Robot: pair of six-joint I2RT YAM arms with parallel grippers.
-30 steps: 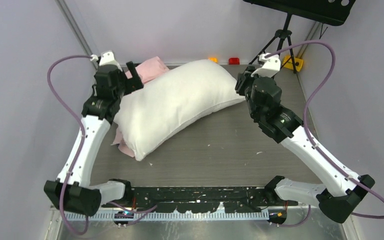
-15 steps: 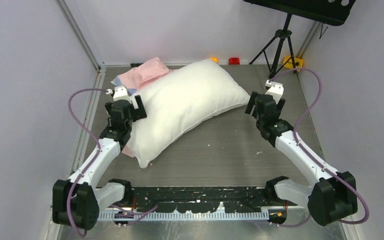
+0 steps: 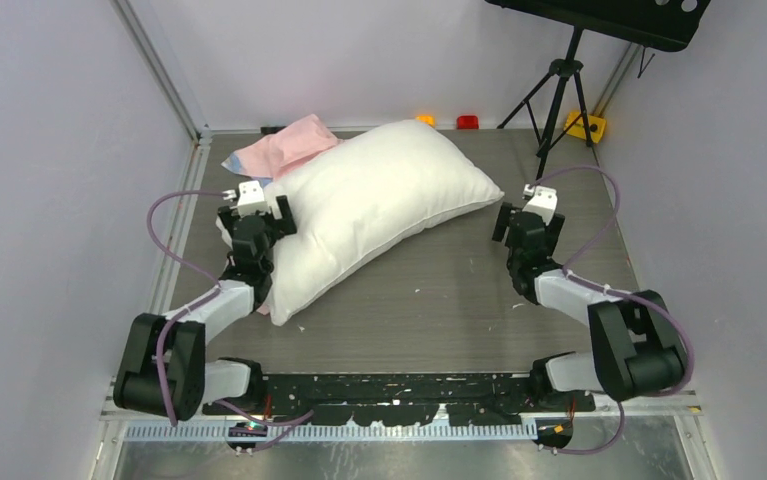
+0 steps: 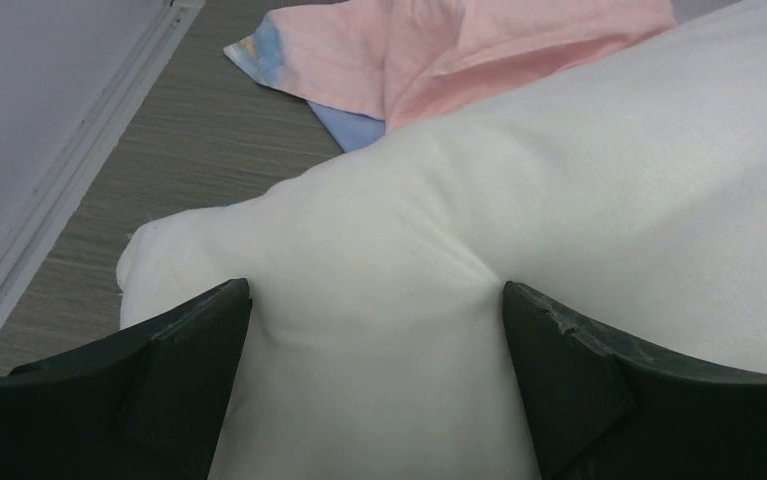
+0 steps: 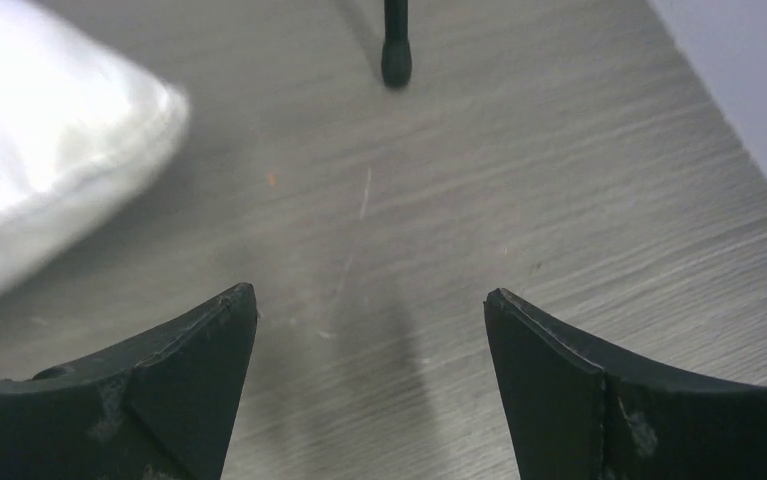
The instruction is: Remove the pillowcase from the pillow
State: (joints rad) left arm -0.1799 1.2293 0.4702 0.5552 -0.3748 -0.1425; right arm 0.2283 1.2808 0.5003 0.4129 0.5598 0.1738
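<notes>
The white pillow [image 3: 379, 200] lies slantwise across the middle of the table, bare of any cover. Behind its back left end the pink pillowcase [image 3: 284, 150] sits crumpled, its blue edging showing in the left wrist view [image 4: 479, 50]. My left gripper [image 3: 256, 215] is at the pillow's left end, open, with the white fabric [image 4: 379, 250] bulging between its fingers [image 4: 189, 350]. My right gripper [image 3: 527, 210] hangs open over bare table [image 5: 369, 295], just right of the pillow's right corner [image 5: 49, 130], and holds nothing.
A black tripod [image 3: 559, 80] stands at the back right; its foot [image 5: 396, 60] shows ahead of the right gripper. Small orange [image 3: 426, 119], red [image 3: 467, 122] and yellow [image 3: 584, 125] items sit along the back edge. A metal rail [image 3: 174, 230] and walls close the left side.
Both arms have drawn back toward their bases and come down. The right gripper has opened and left the pillow's right corner, and the pillow has settled flat.
</notes>
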